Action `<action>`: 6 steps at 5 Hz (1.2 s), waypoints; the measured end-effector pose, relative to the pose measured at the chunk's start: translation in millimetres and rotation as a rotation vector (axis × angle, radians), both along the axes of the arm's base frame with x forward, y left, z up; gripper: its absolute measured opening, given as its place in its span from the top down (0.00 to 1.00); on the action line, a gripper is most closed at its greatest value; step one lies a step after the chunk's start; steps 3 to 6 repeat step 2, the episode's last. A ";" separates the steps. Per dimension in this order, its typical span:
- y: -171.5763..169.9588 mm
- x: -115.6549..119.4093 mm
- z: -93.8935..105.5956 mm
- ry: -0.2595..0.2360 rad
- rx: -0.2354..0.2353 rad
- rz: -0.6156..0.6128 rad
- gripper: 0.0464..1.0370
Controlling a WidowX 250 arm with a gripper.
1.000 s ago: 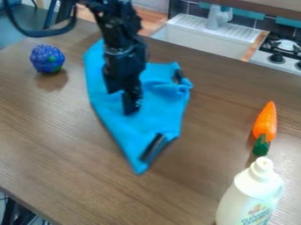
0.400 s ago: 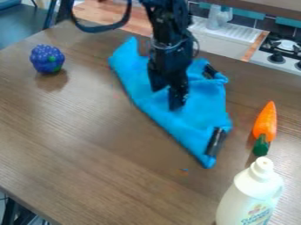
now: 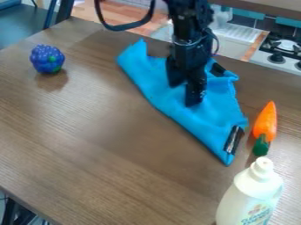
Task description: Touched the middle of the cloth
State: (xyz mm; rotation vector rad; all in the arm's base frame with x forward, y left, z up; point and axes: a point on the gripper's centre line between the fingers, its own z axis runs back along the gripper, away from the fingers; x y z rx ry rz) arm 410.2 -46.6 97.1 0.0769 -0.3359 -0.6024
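The black gripper [image 3: 189, 94] hangs from the top edge, its tips above the middle of the blue cloth [image 3: 170, 103]. Around it the cloth lies creased and roughly triangular on the table, with one corner toward the back left and another toward the front right. Two dark patches show on its right side. The arm hides part of the cloth's back half. The jaws are open and pinch no fabric.
Right of the cloth lies an orange carrot [image 3: 266, 125], close to its edge. A white bottle [image 3: 250, 195] stands at the front right. A blue-purple toy fruit [image 3: 47, 59] sits at the back left. Behind the table [image 3: 106, 167] are a sink and stove.
The gripper has moved right across the table, and the cloth has shifted right with it, coming nearer the carrot. The carrot, bottle and toy fruit have stayed in place.
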 end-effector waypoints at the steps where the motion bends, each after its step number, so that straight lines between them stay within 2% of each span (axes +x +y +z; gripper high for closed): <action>1: -0.9 -0.9 -1.2 0.001 0.017 -0.026 0.04; 2: 2.7 -16.9 -8.7 0.019 0.032 -0.051 0.04; 6: 2.7 -16.9 -8.7 0.019 0.032 -0.051 0.04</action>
